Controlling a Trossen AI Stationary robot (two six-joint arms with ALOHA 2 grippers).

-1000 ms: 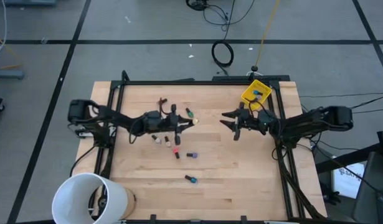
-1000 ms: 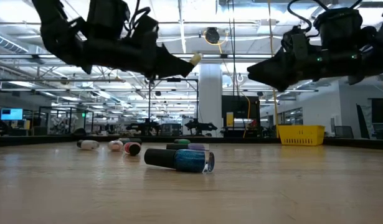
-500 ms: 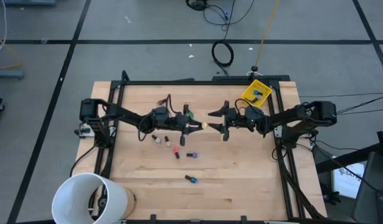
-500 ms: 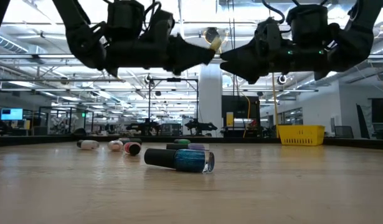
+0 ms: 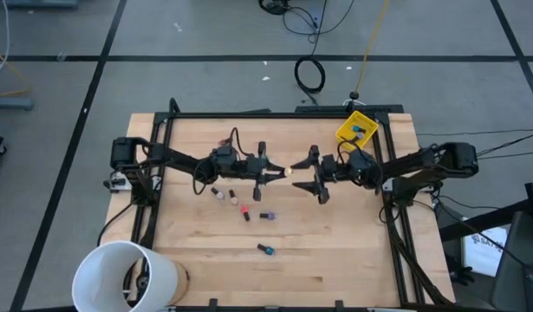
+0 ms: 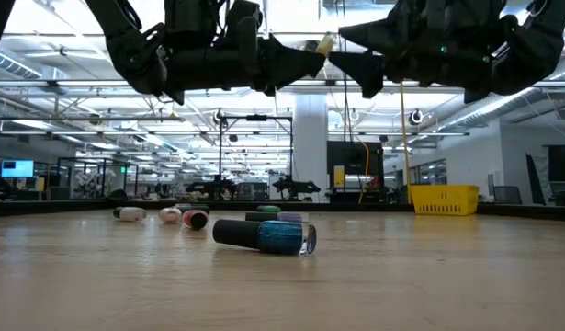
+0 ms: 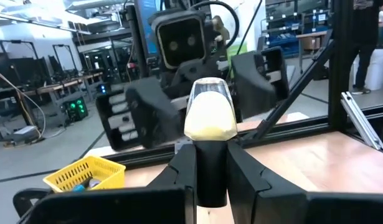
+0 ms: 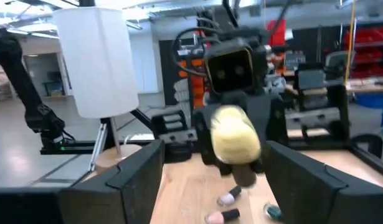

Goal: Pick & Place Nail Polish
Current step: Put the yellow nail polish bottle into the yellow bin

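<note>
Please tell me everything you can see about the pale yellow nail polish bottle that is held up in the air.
The pale yellow bottle is tiny, with a rounded, creamy body and a dark cap. The left gripper is shut on the cap, holding the bottle high above the table, body pointing toward the right gripper. That gripper's open fingers flank the body without touching it yet. Other bottles lie below.

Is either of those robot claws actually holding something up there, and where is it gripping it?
The left gripper holds a pale yellow nail polish bottle by its dark cap, body pointing outward. The right gripper is open around the bottle, not yet gripping it.
</note>
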